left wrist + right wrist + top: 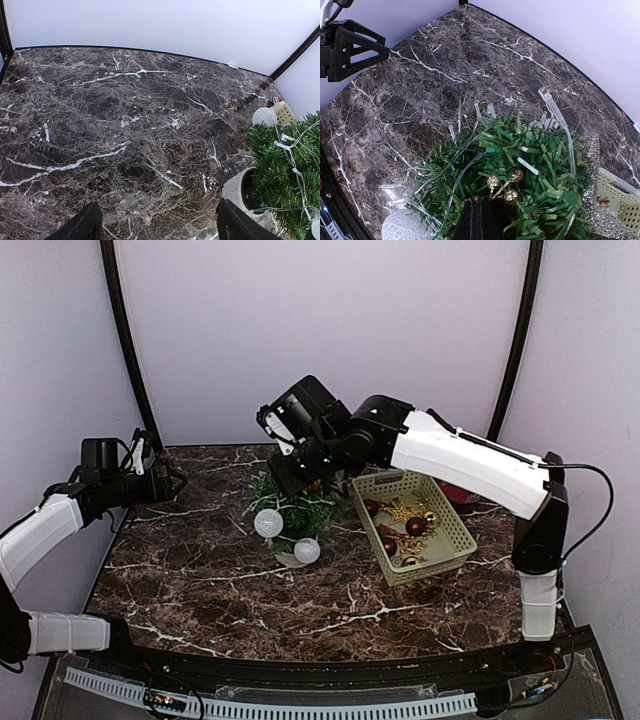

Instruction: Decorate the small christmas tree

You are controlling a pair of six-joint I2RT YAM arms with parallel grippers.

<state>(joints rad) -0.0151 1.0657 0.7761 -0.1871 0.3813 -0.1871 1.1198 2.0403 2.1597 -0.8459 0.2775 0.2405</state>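
Note:
The small christmas tree point(295, 502) stands mid-table in a white pot point(234, 190), wound with a clear light string and hung with two white balls point(268, 522). My right gripper point(298, 478) is right over the tree top. In the right wrist view its dark fingers point(482, 220) are together on the stem of a gold berry sprig point(502, 184), pressed into the green needles point(530, 155). My left gripper point(172, 483) is open and empty at the far left, well above the marble; its fingertips point(85, 225) stand wide apart, left of the tree point(285, 170).
A pale green basket point(412, 525) right of the tree holds red and gold ornaments; its rim shows in the right wrist view point(620, 195). A red object point(455, 490) lies behind it. Purple walls close in the back and sides.

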